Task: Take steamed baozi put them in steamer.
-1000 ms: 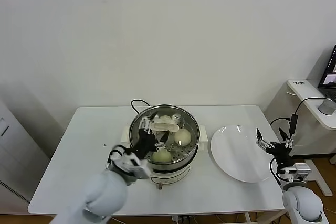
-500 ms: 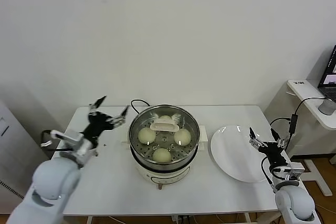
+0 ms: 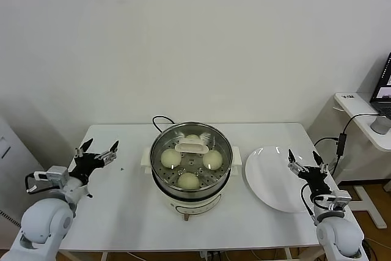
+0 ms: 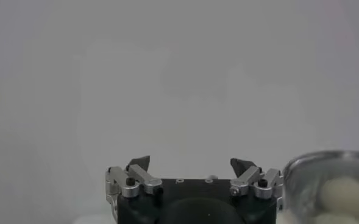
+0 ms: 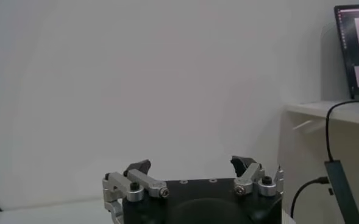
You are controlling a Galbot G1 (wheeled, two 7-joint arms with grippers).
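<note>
Head camera high, looking forward-down over desk (image 3: 122,206). Wrist cameras low behind each hand, facing wall; left shares steamer (image 4: 328,189) with head.

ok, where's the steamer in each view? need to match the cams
Head view: steamer at table centre, lid on, four buns inside, between both open grippers.
Left wrist view: its steel rim and some buns show at the edge, beside the left gripper.
Right wrist view: not in it.
Shared landmark: the plain white wall.
</note>
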